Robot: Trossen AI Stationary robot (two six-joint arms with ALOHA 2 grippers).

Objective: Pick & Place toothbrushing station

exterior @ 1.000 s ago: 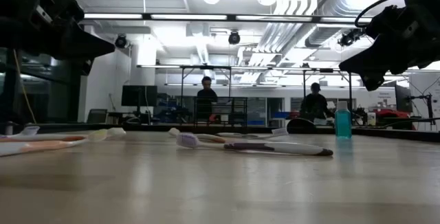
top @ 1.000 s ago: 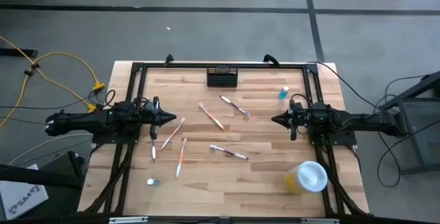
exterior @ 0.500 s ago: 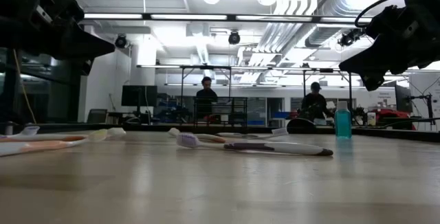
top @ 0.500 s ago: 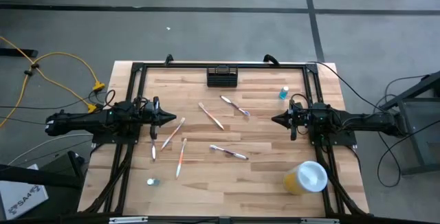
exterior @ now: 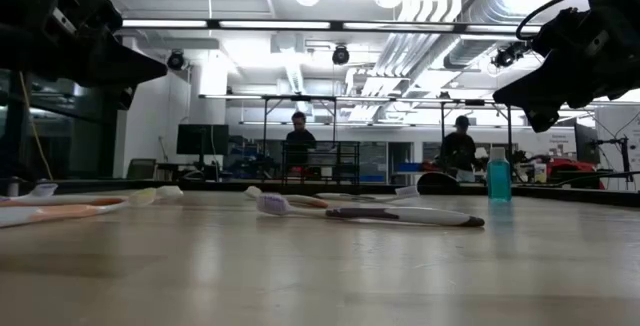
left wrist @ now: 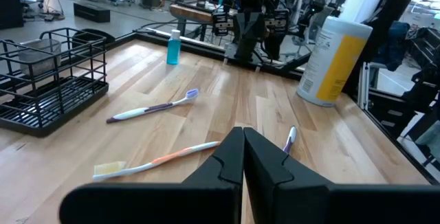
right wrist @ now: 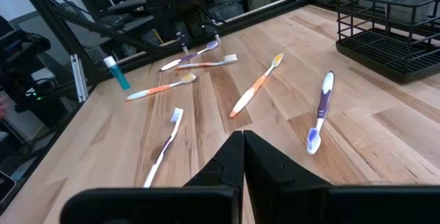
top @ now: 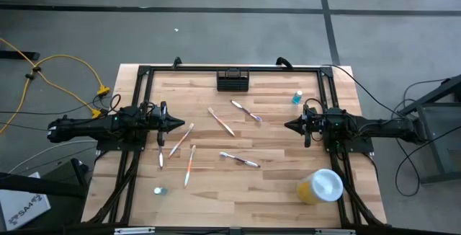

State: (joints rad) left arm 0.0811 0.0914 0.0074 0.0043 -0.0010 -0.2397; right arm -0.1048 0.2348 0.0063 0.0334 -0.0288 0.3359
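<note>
The toothbrushing station, a black wire caddy [top: 233, 81], stands on its base at the middle of the table's far edge; it also shows in the left wrist view [left wrist: 48, 73] and the right wrist view [right wrist: 392, 35]. Several toothbrushes [top: 221, 121] lie flat on the wood between the arms. My left gripper [top: 189, 125] is shut and empty above the table's left side, pointing right. My right gripper [top: 286, 125] is shut and empty above the right side, pointing left. Both hang clear of the table in the low view.
A yellow cup with a white lid [top: 320, 186] stands near the front right. A small blue bottle [top: 297, 98] stands at the far right. A small blue bottle [top: 158, 190] stands near the front left. A black frame rail [top: 230, 68] runs round the table. People show in the room behind.
</note>
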